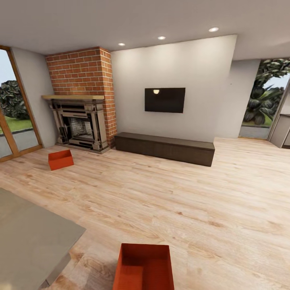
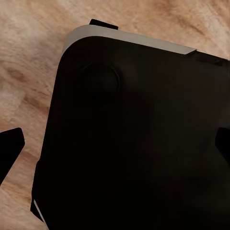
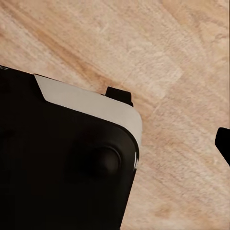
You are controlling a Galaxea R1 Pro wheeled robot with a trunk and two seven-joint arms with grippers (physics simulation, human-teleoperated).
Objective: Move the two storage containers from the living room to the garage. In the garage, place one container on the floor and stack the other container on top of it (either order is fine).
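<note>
I am in the living room, on its light wood-plank floor point(image 1: 169, 193). One orange-red storage container point(image 1: 143, 268) sits open-topped on the planks just in front of me, at the bottom of the head view. A second container point(image 1: 61, 159) lies farther off to the left, in front of the fireplace. My left gripper point(image 2: 115, 143) hangs over my own dark base, its two dark fingertips point(image 2: 10, 148) spread wide with nothing between them. One dark fingertip point(image 3: 224, 143) of my right gripper shows far out over the planks, holding nothing. The garage is out of view.
A red-brick fireplace point(image 1: 82, 102) stands at the back left, with a long dark low cabinet point(image 1: 165, 148) and a wall-mounted TV point(image 1: 164, 100) to its right. A grey tabletop point(image 1: 28, 237) juts in at the near left. Glass doors point(image 1: 12, 121) line the left wall.
</note>
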